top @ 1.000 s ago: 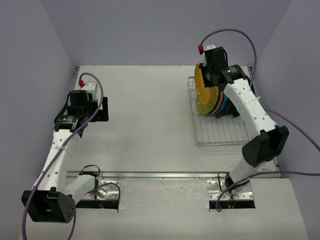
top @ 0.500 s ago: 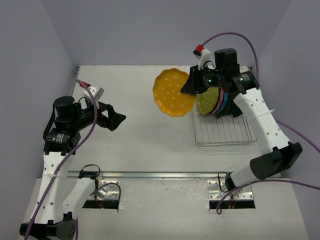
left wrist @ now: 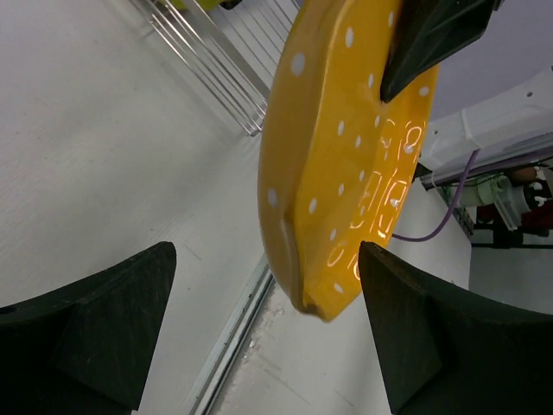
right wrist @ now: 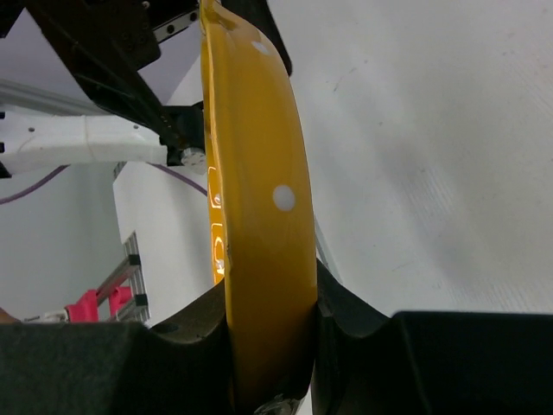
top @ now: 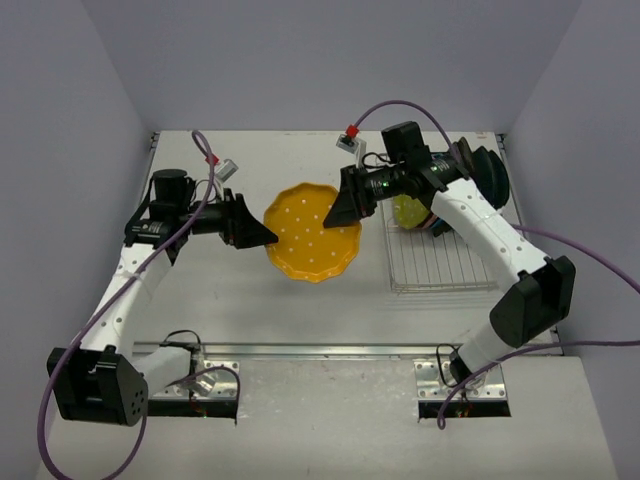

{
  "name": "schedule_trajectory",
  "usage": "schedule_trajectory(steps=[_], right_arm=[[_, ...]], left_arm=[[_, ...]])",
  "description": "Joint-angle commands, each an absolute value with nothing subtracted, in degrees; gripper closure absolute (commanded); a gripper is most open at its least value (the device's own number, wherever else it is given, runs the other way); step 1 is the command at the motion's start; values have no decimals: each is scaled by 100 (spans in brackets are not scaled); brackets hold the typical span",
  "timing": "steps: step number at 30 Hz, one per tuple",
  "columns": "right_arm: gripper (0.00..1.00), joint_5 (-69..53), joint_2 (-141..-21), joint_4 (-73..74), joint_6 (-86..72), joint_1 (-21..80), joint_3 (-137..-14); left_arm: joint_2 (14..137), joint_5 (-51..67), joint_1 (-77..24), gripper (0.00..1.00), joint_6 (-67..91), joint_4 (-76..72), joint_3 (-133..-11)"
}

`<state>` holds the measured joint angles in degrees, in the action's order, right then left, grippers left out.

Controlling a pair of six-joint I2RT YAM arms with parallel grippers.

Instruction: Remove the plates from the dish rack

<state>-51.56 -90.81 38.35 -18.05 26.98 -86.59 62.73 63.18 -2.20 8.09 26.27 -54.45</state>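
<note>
The orange dotted plate (top: 313,232) hangs over the middle of the table, tilted, with my right gripper (top: 345,205) shut on its right rim. The right wrist view shows that plate (right wrist: 259,199) edge-on, pinched in the right gripper (right wrist: 268,303). My left gripper (top: 255,232) is open at the plate's left rim. In the left wrist view the plate (left wrist: 346,130) dips between the spread fingers of the left gripper (left wrist: 263,259), and neither finger touches it. The dish rack (top: 440,265) at the right holds a yellow-green plate (top: 410,212) and a dark teal plate (top: 488,172), partly hidden by the right arm.
The side walls stand close on the left, the back and the right. A metal rail (top: 340,350) runs along the table's near edge, in front of the arm bases. In the left wrist view the rack's wires (left wrist: 216,60) lie behind the plate.
The right arm lifted the orange plate out of the rack and carried it left to the table's middle. The left arm swung right, and its open jaws now straddle the plate's left rim.
</note>
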Motion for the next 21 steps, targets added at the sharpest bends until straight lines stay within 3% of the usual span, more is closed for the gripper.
schedule_trajectory(steps=[1,7,11,13,17,19,21], right_arm=[[100,-5782,-9086,3322,-1784,2918,-9045],[100,-5681,-9279,3331,-1768,2918,-9251],[100,-5546,-9352,3331,-1749,2920,-9413],[99,-5453,-9402,3335,-1791,2914,-9466],[92,-5402,-9413,3340,-1831,2909,-9429],[71,-5357,-9413,3340,-1868,2901,-9407],[40,-5234,-9413,3344,-1921,2883,-9364]], left_arm=[[6426,6836,-360,24,1118,2040,-5498],[6496,7444,-360,61,1652,1461,-5296],[6442,7708,-360,79,2072,981,-5071],[6413,7781,-336,99,2193,867,-4989],[6390,7820,-231,100,2260,825,-4945],[6398,7790,-39,100,2275,802,-4900],[6439,7792,239,100,2388,702,-4846]])
